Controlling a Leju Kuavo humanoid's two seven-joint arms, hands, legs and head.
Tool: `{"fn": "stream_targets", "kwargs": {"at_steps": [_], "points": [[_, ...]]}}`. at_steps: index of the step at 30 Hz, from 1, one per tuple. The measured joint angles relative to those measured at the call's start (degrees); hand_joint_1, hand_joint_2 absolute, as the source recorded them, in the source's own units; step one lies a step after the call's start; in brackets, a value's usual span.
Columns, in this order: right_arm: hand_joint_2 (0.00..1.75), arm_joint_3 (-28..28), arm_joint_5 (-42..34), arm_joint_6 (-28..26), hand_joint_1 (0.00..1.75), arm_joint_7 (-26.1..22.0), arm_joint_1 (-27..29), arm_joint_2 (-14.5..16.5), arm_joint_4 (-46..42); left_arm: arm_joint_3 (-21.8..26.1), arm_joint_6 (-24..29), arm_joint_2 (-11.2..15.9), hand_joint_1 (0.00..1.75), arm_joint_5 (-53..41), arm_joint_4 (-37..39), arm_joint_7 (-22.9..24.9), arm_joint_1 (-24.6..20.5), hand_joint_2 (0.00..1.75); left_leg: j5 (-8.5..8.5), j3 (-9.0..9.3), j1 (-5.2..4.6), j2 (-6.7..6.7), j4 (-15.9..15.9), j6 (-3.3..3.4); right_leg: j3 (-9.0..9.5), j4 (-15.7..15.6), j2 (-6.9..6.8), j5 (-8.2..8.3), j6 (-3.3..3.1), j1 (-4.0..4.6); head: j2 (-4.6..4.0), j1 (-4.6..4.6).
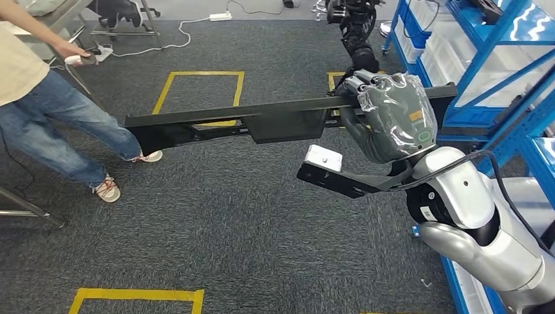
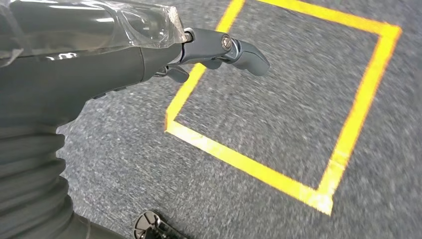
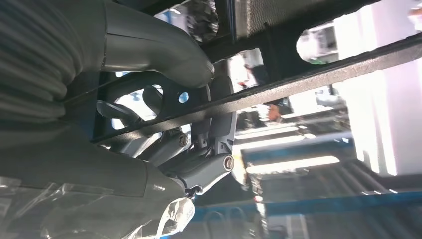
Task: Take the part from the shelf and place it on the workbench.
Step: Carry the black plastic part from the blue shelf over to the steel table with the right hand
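Right hand (image 1: 386,114) grips the long black part (image 1: 235,124) near one end, carrying it level above the carpeted floor (image 1: 229,235) beside the blue shelf (image 1: 484,59); gripped off-centre, its free end could sag or twist loose.

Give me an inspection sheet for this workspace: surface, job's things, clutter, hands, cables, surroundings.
Surface: grey carpet with yellow tape squares; workbench nothing seen.
Job's things: long black part held level over the floor.
Clutter: nothing seen.
Hands: right hand grips the part near one end; left hand holds nothing, fingers extended above the carpet.
Cables: white power strip and its cord on the floor.
Surroundings: blue shelf on the right; person on the left holding a controller.
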Motion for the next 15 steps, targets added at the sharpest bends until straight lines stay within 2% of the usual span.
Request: {"fn": "stream_targets", "kwargs": {"at_steps": [1,2,3,4,5,6,7,8,9,10,11,12,13,14,15], "points": [[1.75,0.25,-0.32,0.31,1.75,0.04,-0.69,-0.03,0.01,0.01,0.05,0.02,0.00,-0.02,0.00,0.18,0.00,1.75,-0.18,-0.26,0.10,-0.74,0.38,-0.34,1.27,-2.91,1.17,1.15,-0.02,-0.19,0.01,-0.01],[1.75,0.53,-0.66,0.66,1.75,0.10,-1.26,-0.07,0.03,0.01,0.11,0.04,0.00,-0.03,0.00,0.39,0.00,1.75,-0.27,-0.58,0.16,-1.42,0.61,-0.68,1.92,-4.41,1.98,1.48,-0.19,-0.23,0.00,-0.04],[1.75,0.84,-1.01,0.95,1.75,0.16,-1.76,-0.09,0.05,0.01,0.19,0.05,0.00,-0.02,0.00,0.56,0.11,1.75,-0.23,-0.90,0.24,-2.06,0.67,-1.00,2.05,-4.69,2.05,1.24,-0.52,-0.08,0.00,-0.07],[1.75,1.18,-1.31,1.20,1.75,0.21,-2.25,-0.10,0.06,0.01,0.23,0.04,0.00,-0.02,0.00,0.69,0.26,1.75,-0.12,-1.14,0.40,-2.71,0.67,-1.26,2.02,-4.77,1.21,1.33,-0.97,0.08,0.01,-0.11],[1.75,1.52,-1.49,1.40,1.75,0.26,-2.77,-0.10,0.07,0.01,0.26,0.02,0.00,-0.01,0.00,0.77,0.47,1.75,-0.16,-1.40,0.47,-2.60,0.76,-1.53,2.10,-4.85,0.44,1.36,-1.34,0.18,0.00,-0.13],[1.75,1.79,-1.63,1.52,1.75,0.29,-3.29,-0.11,0.07,0.01,0.27,-0.02,0.00,0.02,0.00,0.81,0.68,1.75,-0.59,-1.85,0.43,-1.44,1.50,-1.82,2.23,-4.97,-0.35,1.39,-1.73,0.20,0.00,-0.21],[1.75,2.02,-1.78,1.64,1.75,0.33,-3.80,-0.11,0.07,0.01,0.25,-0.04,0.00,0.05,0.00,0.88,0.76,1.75,-1.61,-2.86,0.37,0.35,3.47,-2.10,2.39,-5.08,-1.14,1.38,-2.07,0.22,0.00,-0.31],[1.75,2.18,-1.95,1.76,1.75,0.38,-4.24,-0.14,0.09,0.02,0.20,-0.07,0.00,0.09,0.00,0.95,0.77,1.75,-3.12,-4.45,0.34,2.52,6.65,-2.38,2.57,-5.14,-1.93,1.28,-2.36,0.32,0.00,-0.40],[1.75,2.30,-2.24,1.89,1.75,0.41,-4.57,-0.19,0.10,0.02,0.15,-0.07,0.00,0.15,0.00,1.01,0.76,1.75,-4.88,-6.50,0.37,4.14,10.82,-2.63,2.72,-5.15,-2.72,1.12,-2.62,0.47,0.00,-0.51],[1.75,2.44,-2.64,2.01,1.75,0.40,-4.85,-0.23,0.13,0.02,0.10,-0.07,0.00,0.25,0.00,1.07,0.78,1.75,-6.35,-8.63,0.53,4.93,14.98,-2.77,2.84,-5.15,-3.48,0.97,-2.77,0.63,0.01,-0.52],[1.75,2.63,-3.12,2.12,1.75,0.35,-5.10,-0.28,0.17,0.02,0.04,-0.08,0.00,0.41,0.00,1.14,0.87,1.75,-7.09,-10.14,0.66,5.28,17.83,-2.84,2.98,-5.14,-4.18,0.81,-2.85,0.72,0.01,-0.52],[1.75,2.87,-3.70,2.19,1.75,0.25,-5.37,-0.31,0.20,0.01,-0.01,-0.10,0.00,0.57,0.00,1.22,1.00,1.75,-6.86,-10.62,0.74,5.47,18.60,-2.83,3.14,-5.14,-4.80,0.65,-2.88,0.79,0.01,-0.52],[1.75,3.14,-4.23,2.22,1.75,0.15,-5.70,-0.32,0.23,0.01,-0.05,-0.11,0.00,0.73,0.00,1.28,1.12,1.75,-5.57,-9.75,0.75,5.73,16.73,-2.73,3.35,-5.15,-5.39,0.46,-2.84,0.83,0.01,-0.52],[1.75,3.43,-4.73,2.22,1.75,0.02,-6.11,-0.32,0.25,0.01,-0.09,-0.13,0.00,0.85,0.00,1.33,1.17,1.75,-3.68,-7.81,0.66,6.36,12.88,-2.54,3.64,-5.15,-5.97,0.24,-2.76,0.86,0.01,-0.52],[1.75,3.66,-5.16,2.21,1.75,-0.09,-6.60,-0.32,0.25,0.02,-0.10,-0.13,0.00,0.91,0.00,1.33,1.14,1.75,-1.99,-5.45,0.33,7.80,8.24,-2.26,3.96,-5.16,-6.57,-0.02,-2.59,0.91,0.01,-0.52]]}}
